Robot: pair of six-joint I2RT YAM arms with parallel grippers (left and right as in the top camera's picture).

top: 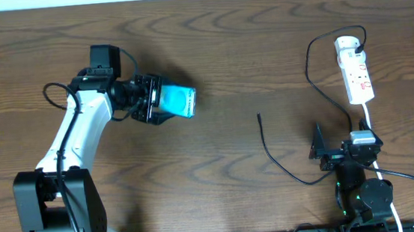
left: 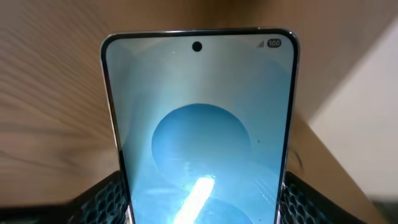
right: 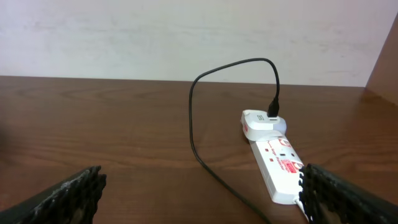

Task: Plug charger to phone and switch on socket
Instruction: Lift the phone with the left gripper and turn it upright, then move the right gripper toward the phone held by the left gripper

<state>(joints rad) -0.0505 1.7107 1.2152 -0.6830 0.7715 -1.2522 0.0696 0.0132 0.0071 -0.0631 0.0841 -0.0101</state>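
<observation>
My left gripper is shut on the phone, holding it by its long edges above the table at left centre. In the left wrist view the cyan-lit phone fills the frame, and the left gripper shows one dark finger against each side. The charger is a thin black cable with its tip lying free mid-table; it loops back to a white adapter plugged into the socket. My right gripper stands open and empty near the socket's near end. The right gripper straddles the charger cable.
The socket's thick white cord runs toward the right arm's base. The left arm's base stands at the front left. A pale wall lies beyond the table's far edge.
</observation>
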